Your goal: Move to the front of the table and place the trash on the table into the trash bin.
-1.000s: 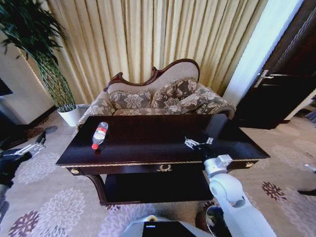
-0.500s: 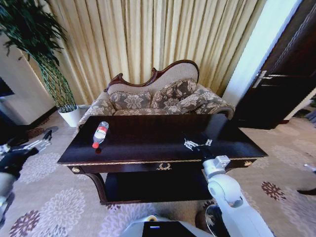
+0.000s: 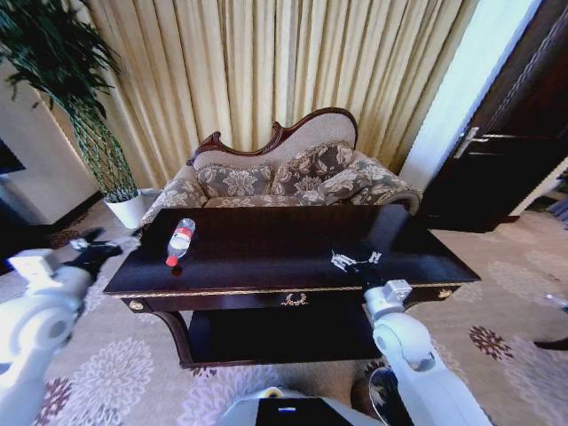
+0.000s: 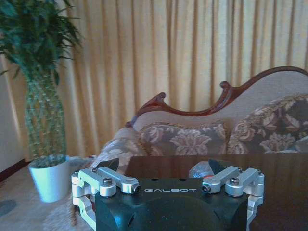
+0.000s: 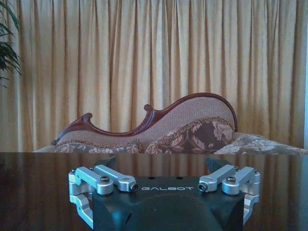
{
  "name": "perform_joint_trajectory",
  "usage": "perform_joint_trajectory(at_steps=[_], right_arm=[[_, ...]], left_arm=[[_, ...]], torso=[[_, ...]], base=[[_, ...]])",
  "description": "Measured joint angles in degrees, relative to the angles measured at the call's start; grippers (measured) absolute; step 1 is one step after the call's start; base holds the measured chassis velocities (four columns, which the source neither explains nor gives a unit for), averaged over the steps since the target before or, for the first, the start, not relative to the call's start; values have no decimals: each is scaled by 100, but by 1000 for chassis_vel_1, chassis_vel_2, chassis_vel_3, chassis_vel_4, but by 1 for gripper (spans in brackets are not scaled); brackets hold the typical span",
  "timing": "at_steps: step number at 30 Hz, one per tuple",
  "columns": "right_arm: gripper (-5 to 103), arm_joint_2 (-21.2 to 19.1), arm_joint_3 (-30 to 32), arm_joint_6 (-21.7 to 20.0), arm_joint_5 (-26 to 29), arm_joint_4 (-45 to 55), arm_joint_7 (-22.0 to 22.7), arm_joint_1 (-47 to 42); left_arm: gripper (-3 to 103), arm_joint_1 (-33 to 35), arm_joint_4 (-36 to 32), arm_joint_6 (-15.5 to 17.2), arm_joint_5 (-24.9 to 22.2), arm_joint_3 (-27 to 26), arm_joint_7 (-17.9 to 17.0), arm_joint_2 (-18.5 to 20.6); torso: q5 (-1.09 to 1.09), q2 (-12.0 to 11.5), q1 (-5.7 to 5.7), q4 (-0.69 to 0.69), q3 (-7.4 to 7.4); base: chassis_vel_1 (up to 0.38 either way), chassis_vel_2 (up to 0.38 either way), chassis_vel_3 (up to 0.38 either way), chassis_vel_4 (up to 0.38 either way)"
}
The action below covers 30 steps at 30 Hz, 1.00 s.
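Left end effector apart, at worktop's nine o'clock; right end effector apart; bottle round, may roll if nudged

wide glossy dark-brown wooden worktop, gold trim and ornament | clear plastic bottle, red cap, red-white label, at 9 o'clock | beige-brown floral sofa, dark carved frame | golden pleated curtain | beige carpet, maroon-white flowers | white round plant pot
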Motion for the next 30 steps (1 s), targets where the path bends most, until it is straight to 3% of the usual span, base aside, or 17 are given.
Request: perform_joint_trajectory(at_steps=[3,5,6,8,11,13,14,16,22,30], right_arm=[[100,12,6,4,-1,-19,2,0],[100,29,16,14,-4,-50,5,1],[100,29,16,14,-4,-50,5,1],[100,51,31,28,-12,-91,12,11],[100,72,44,35,-18,-117,26,18],[100,94,61,43,-28,-135,49,26],[100,94,61,43,-28,-135,49,26],[100,111,75,64,-54,-167,63,28],[100,136,73,104,-116,-253,88,47],[100,179,42,146,-182,-332,88,54]], left_arm=[[100,-348,235,-53,-2,410,-49,185],[100,-719,334,28,-157,839,-375,371],[100,-719,334,28,-157,839,-375,371],[100,-1037,164,355,-632,1216,-898,532],[100,-1201,27,550,-861,1395,-1083,618],[100,-1382,-122,791,-1257,1563,-1299,696],[100,-1382,-122,791,-1257,1563,-1299,696],[100,-1600,-239,1128,-1959,1673,-1776,731],[100,-1743,-252,1372,-2508,1628,-2255,730],[100,-1427,-218,1372,-2289,1402,-2391,769]], torso=[[-1,0,1,0,0],[-1,0,1,1,0],[-1,0,1,1,0],[0,0,0,1,0],[1,0,0,1,0],[1,0,0,1,0],[1,0,0,1,0],[0,0,0,2,0],[0,0,0,1,0],[0,0,0,2,-1]], base=[[0,0,0,0],[0,0,0,0],[0,0,0,0],[0,0,0,0],[0,0,0,0],[0,0,0,0],[0,0,0,0],[0,0,0,0],[0,0,0,0],[0,0,0,0]])
